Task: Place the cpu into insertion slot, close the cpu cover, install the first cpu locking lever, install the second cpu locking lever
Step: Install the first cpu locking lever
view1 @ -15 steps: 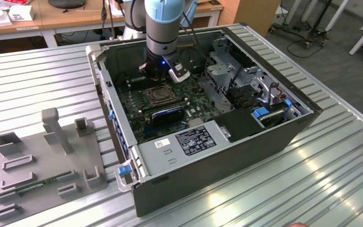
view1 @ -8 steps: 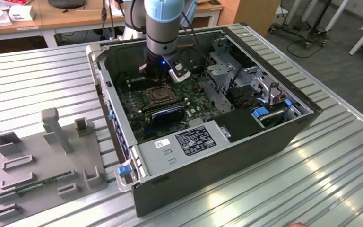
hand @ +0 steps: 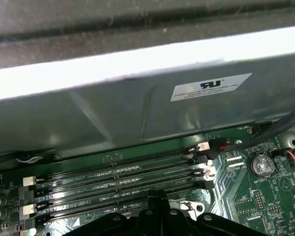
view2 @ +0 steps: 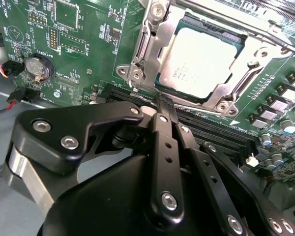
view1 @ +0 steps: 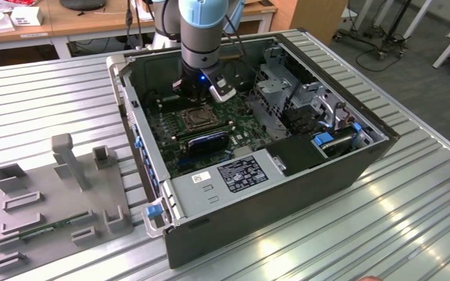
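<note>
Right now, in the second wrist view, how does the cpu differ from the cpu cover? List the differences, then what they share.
The cpu is a solid plate; the cpu cover is an open frame with a square window. The cpu's top is pale, matte silvery-tan; the cpu cover is brighter bare silver metal. The cpu cover has the larger outline, and the cpu shows through its window. Both are square and flat.

The end effector (view2: 163, 105), fingers together, sits beside the cpu cover (view2: 146, 42) lying over the cpu (view2: 204, 61).
</note>
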Controlling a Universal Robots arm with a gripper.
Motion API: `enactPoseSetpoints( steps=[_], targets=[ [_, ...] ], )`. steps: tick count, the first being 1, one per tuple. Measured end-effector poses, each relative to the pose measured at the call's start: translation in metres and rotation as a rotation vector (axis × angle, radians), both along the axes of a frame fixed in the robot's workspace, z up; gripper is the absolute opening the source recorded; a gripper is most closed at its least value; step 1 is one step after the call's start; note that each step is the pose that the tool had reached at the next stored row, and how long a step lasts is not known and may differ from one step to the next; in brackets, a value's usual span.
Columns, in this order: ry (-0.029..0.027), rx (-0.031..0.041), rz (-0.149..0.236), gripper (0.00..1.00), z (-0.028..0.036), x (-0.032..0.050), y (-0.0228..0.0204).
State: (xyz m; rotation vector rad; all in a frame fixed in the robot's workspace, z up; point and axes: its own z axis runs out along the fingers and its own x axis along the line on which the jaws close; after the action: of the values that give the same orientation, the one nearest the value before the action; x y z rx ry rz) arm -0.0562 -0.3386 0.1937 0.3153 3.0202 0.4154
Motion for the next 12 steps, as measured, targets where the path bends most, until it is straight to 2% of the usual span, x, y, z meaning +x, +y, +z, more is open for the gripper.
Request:
enactPoseSetpoints(
  steps=[8, 12],
  targets=[
    [0.0, 0.0002, -0.003, 0.11, 0.0, 0.0, 0.0061],
    [-0.0001, -0.0001, -0.004, 0.11, 0.0, 0.0, 0.0073]
  ],
)
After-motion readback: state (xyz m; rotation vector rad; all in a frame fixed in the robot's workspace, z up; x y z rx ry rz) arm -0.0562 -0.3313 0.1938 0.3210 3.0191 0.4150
